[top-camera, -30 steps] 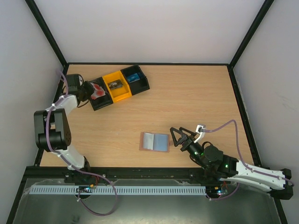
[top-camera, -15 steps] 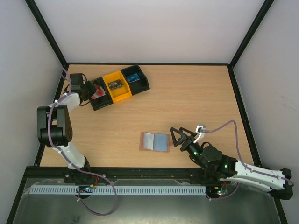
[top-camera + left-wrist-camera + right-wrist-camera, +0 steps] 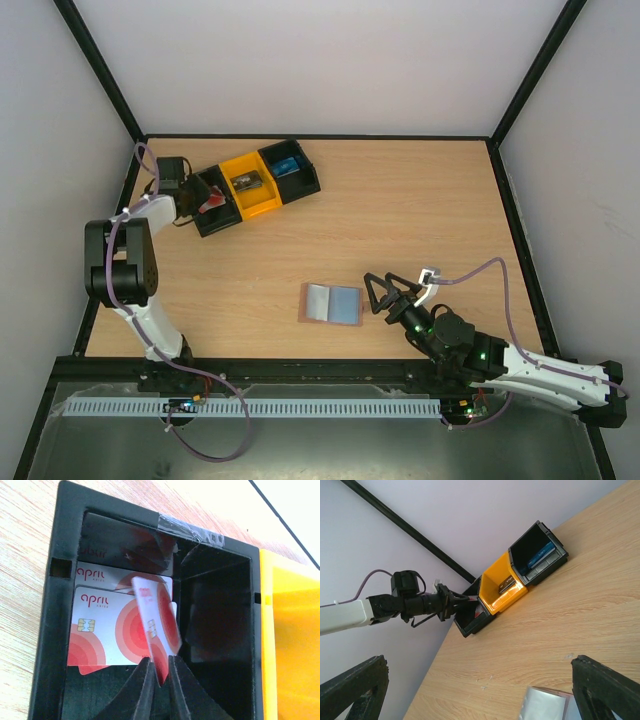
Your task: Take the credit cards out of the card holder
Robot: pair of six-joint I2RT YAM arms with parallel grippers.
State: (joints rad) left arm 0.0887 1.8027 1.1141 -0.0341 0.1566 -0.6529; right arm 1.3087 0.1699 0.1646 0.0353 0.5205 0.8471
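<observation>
Walls of the black bin (image 3: 50, 630) enclose left fingers (image 3: 141, 692).

Robot lab cell, white walls (image 3: 330, 60), blk frame (image 3: 100, 72), wood table (image 3: 400, 220), L arm (image 3: 118, 270), R arm (image 3: 540, 372)

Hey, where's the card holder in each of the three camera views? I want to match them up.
Top external: the card holder lies open at low centre, just left of the right gripper.
Left wrist: not in it.
Right wrist: at the bottom edge, right of centre, with only part of its silvery inside showing.
Shared landmark: the yellow bin, at the right edge of the left wrist view and upper centre in the right wrist view.
</observation>
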